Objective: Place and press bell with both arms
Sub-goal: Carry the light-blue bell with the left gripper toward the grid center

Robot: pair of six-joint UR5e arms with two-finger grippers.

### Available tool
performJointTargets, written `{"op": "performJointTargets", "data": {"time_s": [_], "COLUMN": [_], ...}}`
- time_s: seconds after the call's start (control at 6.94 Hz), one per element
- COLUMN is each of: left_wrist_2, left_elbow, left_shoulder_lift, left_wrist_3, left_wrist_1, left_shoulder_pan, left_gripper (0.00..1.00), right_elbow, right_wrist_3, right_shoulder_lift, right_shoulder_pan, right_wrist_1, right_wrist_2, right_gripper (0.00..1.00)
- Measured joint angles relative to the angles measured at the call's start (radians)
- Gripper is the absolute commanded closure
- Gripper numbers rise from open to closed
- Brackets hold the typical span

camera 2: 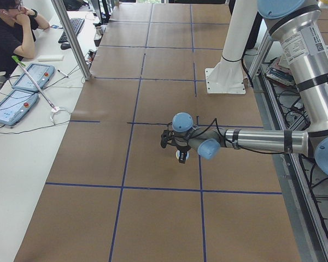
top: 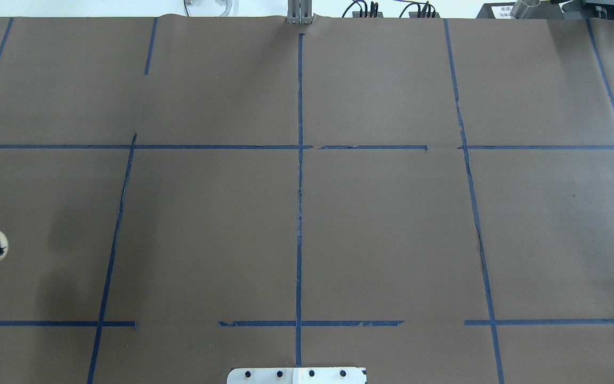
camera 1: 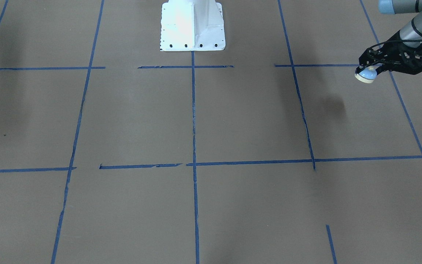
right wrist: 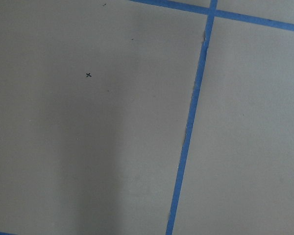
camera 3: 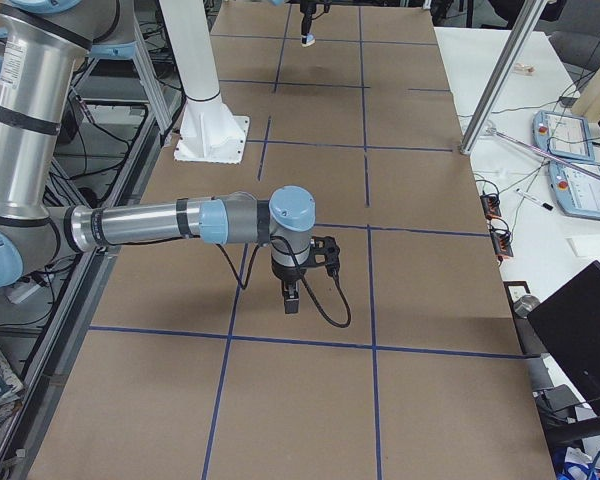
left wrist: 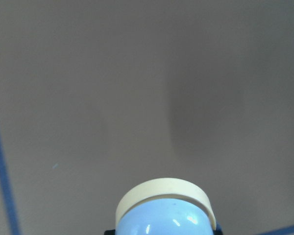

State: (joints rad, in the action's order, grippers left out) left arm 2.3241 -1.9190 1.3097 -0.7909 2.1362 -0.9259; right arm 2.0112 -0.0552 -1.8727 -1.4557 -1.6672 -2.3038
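The bell (camera 1: 365, 76) is clamped between the fingers of the left gripper (camera 1: 371, 70) and is held above the brown table (camera 1: 233, 121) far out on the robot's left side, with its cream base turned away from the gripper. The right gripper (camera 3: 293, 300) is seen only in a side view, pointed down over the table near a blue tape line (camera 3: 369, 290). Whether its fingers are apart or together cannot be told.

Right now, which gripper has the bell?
The left gripper, at the front-facing view's right edge, is shut on the bell; the right gripper carries no bell.
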Motion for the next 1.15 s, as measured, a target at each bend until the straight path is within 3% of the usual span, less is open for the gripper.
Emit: {"op": "performJointTargets", "data": {"time_s": [0.29, 0.58, 0.86, 1.15], "left_wrist_2": [-0.002, -0.051, -0.125, -0.157], "left_elbow": [-0.002, 0.035, 0.212, 0.504], "left_shoulder_lift": [0.244, 0.555, 0.854, 1.121], "left_wrist_3": [-0.162, -0.269, -0.389, -0.467], "left_wrist_1": [-0.16, -0.438, -0.574, -0.555], "left_shoulder_pan": [0.069, 0.162, 0.229, 0.243], "left_gripper": [0.91, 0.91, 0.91, 0.9], "right_elbow": [-0.002, -0.005, -0.017, -0.022], "right_wrist_3": [0.0, 0.001, 0.001, 0.003], "right_shoulder_lift": [0.0, 0.0, 0.003, 0.005], "right_shoulder_pan": [0.0, 0.0, 0.0, 0.0], "right_wrist_1": [0.0, 0.0, 0.0, 0.0], "right_wrist_2": [0.001, 0.001, 0.001, 0.0], "right_gripper": [0.0, 0.0, 0.0, 0.0]}}
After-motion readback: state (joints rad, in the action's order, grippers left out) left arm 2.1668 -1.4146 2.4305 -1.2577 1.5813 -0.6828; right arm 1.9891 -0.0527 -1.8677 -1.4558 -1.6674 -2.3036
